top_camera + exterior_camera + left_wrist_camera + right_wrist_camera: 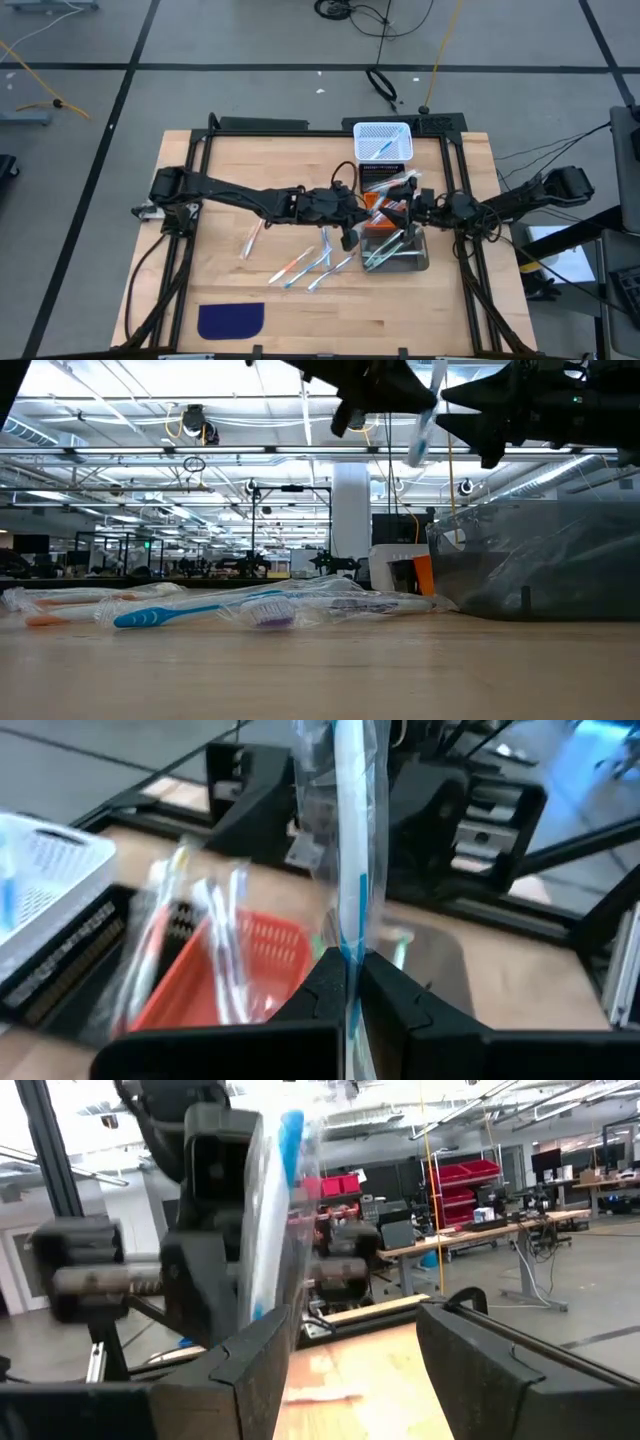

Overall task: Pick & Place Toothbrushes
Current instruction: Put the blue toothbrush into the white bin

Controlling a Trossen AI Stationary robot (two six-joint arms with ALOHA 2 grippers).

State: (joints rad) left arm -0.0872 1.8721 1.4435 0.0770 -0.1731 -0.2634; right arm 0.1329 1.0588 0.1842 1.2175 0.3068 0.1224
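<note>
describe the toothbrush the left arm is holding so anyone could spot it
Find the bins along the table's right side. Above the orange-red bin, the left pincer is shut on a wrapped toothbrush with blue accents. It is upright and off the table; the others lie flat.

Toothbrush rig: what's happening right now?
The left tool is shut on a wrapped toothbrush, holding it upright in the air near the orange bin. The right tool is open, facing it over the orange bin. Several loose toothbrushes lie on the table; one is in the white basket.
</note>
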